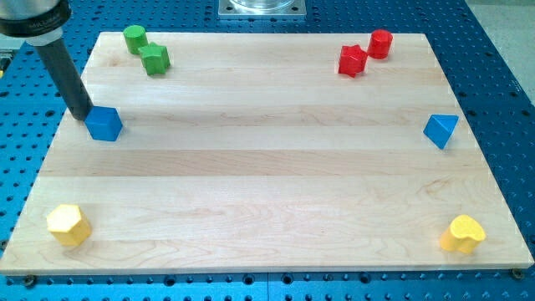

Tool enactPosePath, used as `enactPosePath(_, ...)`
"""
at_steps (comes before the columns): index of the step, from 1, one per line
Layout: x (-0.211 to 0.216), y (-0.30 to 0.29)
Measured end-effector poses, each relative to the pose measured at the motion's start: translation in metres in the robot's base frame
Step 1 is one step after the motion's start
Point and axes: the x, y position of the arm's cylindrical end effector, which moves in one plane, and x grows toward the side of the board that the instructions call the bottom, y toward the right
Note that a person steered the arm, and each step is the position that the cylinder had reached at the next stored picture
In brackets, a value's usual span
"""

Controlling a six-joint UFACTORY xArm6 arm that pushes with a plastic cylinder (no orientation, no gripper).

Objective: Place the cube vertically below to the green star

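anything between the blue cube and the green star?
Nothing. In the camera view bare board separates the blue cube from the green star. My tip sits at the cube's left edge, outside that stretch.

Layout of eight blocks on my board [267, 184].
Upper left: green cylinder [134, 38], green star [155, 59] just lower right of it; blue cube [104, 124] below both, my tip [84, 114] against its left. Upper right: red star [352, 60], red cylinder [380, 43]. Right edge: blue triangular block [440, 130]. Lower corners: yellow hexagon [67, 224], yellow heart [462, 234].

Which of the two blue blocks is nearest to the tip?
The blue cube at the view's left; my tip touches it. The other blue block sits far right.
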Motion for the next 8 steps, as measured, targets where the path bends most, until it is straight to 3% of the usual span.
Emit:
enactPosePath(1, 0.001, 0.006)
enactPosePath(3, 0.078, 0.044)
enactPosePath(6, 0.024, 0.034)
enactPosePath(7, 0.029, 0.048)
enactPosePath(8, 0.06, 0.063)
